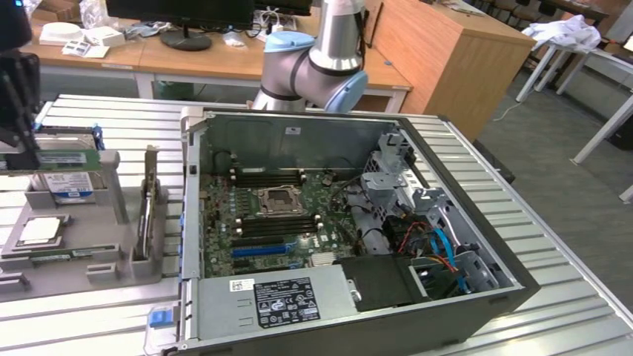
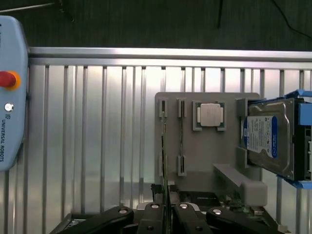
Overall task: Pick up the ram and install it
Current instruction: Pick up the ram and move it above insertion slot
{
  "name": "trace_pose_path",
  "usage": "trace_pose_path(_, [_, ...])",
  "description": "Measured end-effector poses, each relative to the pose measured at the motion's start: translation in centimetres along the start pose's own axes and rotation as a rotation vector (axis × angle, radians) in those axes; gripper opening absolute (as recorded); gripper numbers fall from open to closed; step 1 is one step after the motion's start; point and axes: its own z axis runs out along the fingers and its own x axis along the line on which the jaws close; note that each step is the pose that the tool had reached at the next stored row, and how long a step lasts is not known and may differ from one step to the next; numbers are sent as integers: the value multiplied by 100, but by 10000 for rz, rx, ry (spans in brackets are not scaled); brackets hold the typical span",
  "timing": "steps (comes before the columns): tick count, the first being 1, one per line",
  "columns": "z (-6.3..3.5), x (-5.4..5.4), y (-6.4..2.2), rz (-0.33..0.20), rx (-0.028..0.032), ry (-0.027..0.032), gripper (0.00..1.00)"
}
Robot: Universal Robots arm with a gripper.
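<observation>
The ram (image 1: pixel 61 159), a thin green stick, hangs level above the grey parts tray (image 1: pixel 99 245) at the exterior view's left. My gripper (image 1: pixel 24 152) is shut on it from above. In the wrist view the ram (image 2: pixel 164 165) shows edge-on as a thin dark line running up from between my closed fingers (image 2: pixel 153 217). Below it lies the tray (image 2: pixel 195 156), where a second thin stick (image 2: pixel 181 141) stands in its holder. The open computer case (image 1: pixel 198 222) lies to the right, with its black memory slots (image 1: pixel 262 178) on either side of the CPU socket (image 1: pixel 277 200).
A CPU (image 1: pixel 40 230) (image 2: pixel 210 115) and a blue-labelled hard drive (image 1: pixel 67 187) (image 2: pixel 268 136) rest on the tray. A thin upright card (image 1: pixel 148 215) stands at the tray's edge nearest the case. A teach pendant (image 2: pixel 9 97) lies on the slatted metal table (image 2: pixel 97 136). The arm's base (image 1: pixel 307 67) stands behind the case.
</observation>
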Motion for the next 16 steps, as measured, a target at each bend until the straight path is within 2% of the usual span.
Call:
trace_pose_path(5, [-2, -1, -199, 1, 1, -1, 14])
trace_pose_path(16, [-10, -2, -698, 1, -2, -4, 14])
